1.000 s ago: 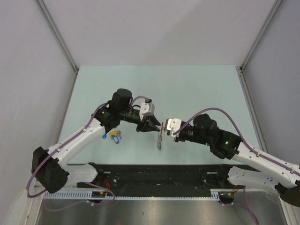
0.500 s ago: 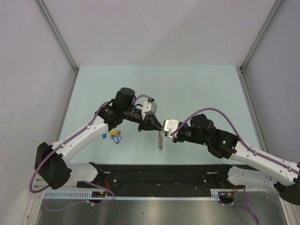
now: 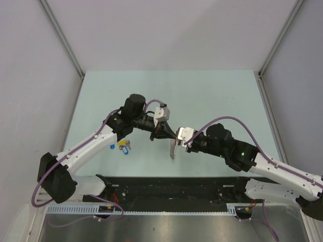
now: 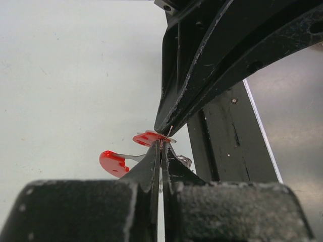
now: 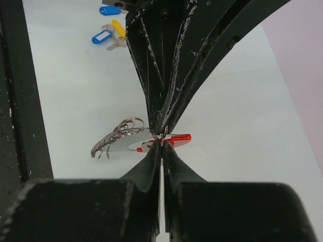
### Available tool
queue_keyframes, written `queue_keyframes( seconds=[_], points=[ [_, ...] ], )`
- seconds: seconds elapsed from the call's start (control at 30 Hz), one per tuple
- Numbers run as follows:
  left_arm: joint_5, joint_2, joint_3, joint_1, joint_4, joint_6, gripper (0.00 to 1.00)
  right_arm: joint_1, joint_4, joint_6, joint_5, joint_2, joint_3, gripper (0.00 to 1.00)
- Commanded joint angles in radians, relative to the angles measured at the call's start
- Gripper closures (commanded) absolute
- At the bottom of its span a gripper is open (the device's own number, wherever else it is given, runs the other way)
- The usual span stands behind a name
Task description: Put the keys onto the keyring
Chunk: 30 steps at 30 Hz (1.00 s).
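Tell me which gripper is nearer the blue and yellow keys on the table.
Left. The left gripper is just right of the keys; the right gripper meets it from farther right.

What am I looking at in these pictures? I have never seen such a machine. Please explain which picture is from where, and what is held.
These are two robot arms bolted at the near edge of a pale table. The overhead picture is taken from a fixed camera above and behind them. The other two come from small cameras on each wrist, so the dark fingers fill those views.

The left end effector and the right end effector meet tip to tip in the middle. Both are shut, pinching the keyring from opposite sides. A red tag and a grey metal chain hang from it above the table.

The loose keys, with blue and yellow heads, lie on the table beside the left arm, not yet on the ring.
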Motion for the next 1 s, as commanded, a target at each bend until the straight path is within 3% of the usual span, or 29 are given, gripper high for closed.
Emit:
queue_keyframes(
  seconds=[0.0, 0.2, 0.6, 0.97],
  points=[
    [-0.03, -0.072, -0.045, 0.014, 0.143, -0.12, 1.0, 0.009, 0.019, 0.036, 0.084, -0.047, 0.009, 1.0],
    [-0.082, -0.125, -0.094, 0.028, 0.244, -0.19, 1.0, 0.018, 0.033, 0.053, 0.098, -0.047, -0.013, 1.0],
    [-0.101, -0.161, -0.116, 0.051, 0.285, -0.246, 1.0, 0.026, 0.068, 0.065, 0.087, -0.047, -0.042, 1.0],
    [-0.111, -0.164, -0.205, 0.051, 0.534, -0.41, 1.0, 0.053, 0.232, 0.073, 0.054, 0.025, -0.079, 1.0]
  ],
)
